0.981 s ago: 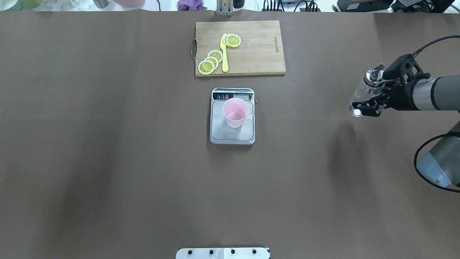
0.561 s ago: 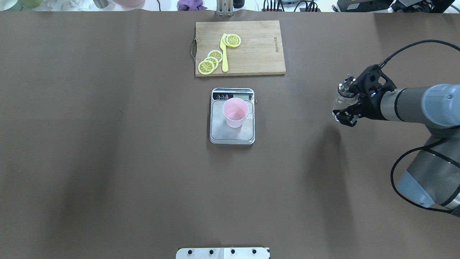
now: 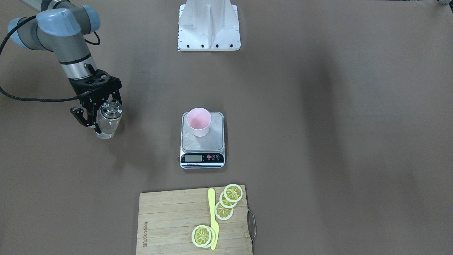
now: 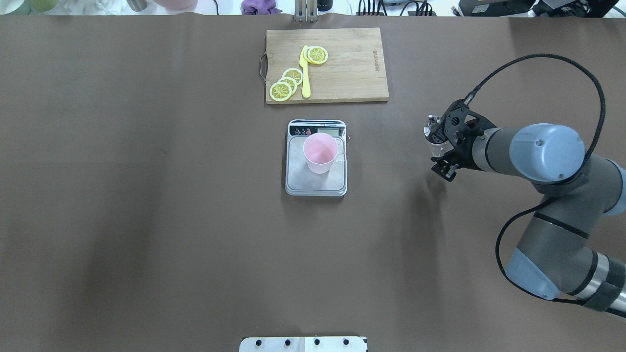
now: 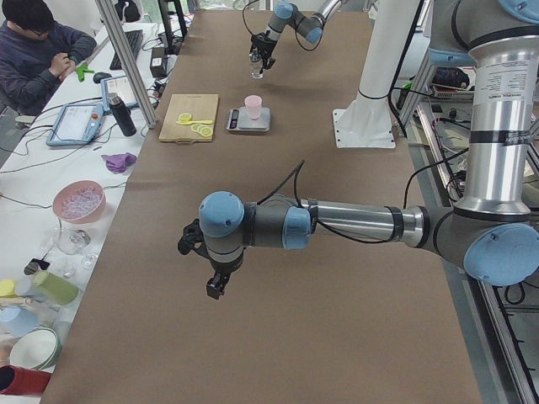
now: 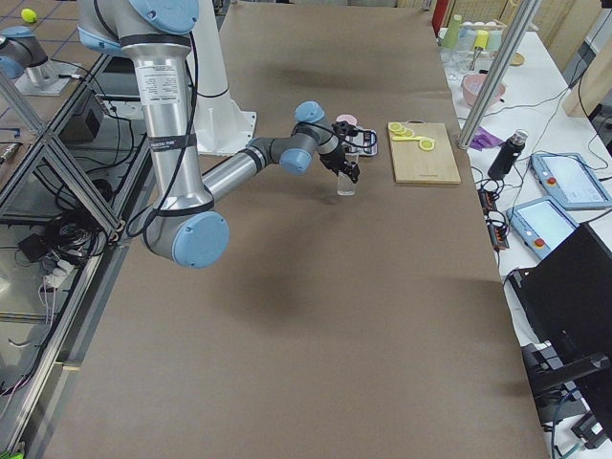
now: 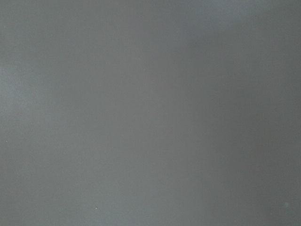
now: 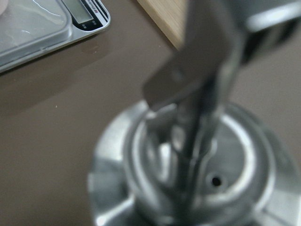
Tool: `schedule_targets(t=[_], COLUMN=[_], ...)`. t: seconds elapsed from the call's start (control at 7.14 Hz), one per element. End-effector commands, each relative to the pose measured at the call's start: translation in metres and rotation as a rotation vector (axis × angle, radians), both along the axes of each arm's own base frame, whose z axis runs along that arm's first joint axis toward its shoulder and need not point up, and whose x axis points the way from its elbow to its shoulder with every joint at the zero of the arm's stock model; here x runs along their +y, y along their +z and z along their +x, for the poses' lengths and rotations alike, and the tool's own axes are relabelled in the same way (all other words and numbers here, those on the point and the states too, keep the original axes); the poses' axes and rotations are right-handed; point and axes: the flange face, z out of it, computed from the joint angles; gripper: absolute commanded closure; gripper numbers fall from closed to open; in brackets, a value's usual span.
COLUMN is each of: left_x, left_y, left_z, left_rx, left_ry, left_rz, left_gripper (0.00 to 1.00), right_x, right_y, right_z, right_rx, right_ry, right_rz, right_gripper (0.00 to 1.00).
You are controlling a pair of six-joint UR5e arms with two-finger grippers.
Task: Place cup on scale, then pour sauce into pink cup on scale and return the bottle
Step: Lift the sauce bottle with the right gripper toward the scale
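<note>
The pink cup [image 4: 320,152] stands upright on the steel scale [image 4: 316,186] at the table's middle; both also show in the front view, the cup [image 3: 199,121] on the scale [image 3: 203,143]. My right gripper [image 4: 436,149] is shut on the clear glass bottle [image 4: 432,136], to the right of the scale and apart from it. In the front view the gripper [image 3: 102,118] holds the bottle [image 3: 106,126] tilted, low over the table. The right wrist view shows its metal cap [image 8: 197,174] up close. My left gripper [image 5: 216,286] shows only in the left side view, empty, and I cannot tell whether it is open or shut.
A wooden cutting board [image 4: 326,64] with lemon slices and a yellow knife lies beyond the scale. Wet marks show on the scale platform [image 3: 187,140]. The robot's base plate [image 3: 208,24] is at the near edge. Clutter lines the far table edge.
My right arm has moved left, toward the scale, with the bottle in its grip. The bottle is still tilted. Cup and scale have not moved.
</note>
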Motion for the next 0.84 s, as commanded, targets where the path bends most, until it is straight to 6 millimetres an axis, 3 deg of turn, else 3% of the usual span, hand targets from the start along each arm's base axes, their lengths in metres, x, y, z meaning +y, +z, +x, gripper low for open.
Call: schedule_targets(t=[0.0,0.14,0.42,0.7], left_x=[0.000,0.000,0.000,0.001], left_y=[0.001,0.002,0.002,0.004], left_z=[0.000,0.001,0.001,0.001], left_rx=[0.000,0.000,0.000,0.000], left_ry=[0.002,0.001,0.002,0.004], left_rz=[0.000,-0.005,-0.003,-0.010], left_gripper=[0.01,0.01,0.01,0.01], right_x=[0.004,0.014,0.025,0.029], right_y=[-0.042,-0.045,-0.082,-0.084], right_z=[-0.021,-0.032,-0.063,-0.071], right_rx=[0.090,0.129,0.197,0.285], right_ry=[-0.008,-0.024,-0.031,-0.022], right_rz=[-0.025,-0.032,-0.032,-0.059], right_gripper=[1.00,1.00,1.00,1.00])
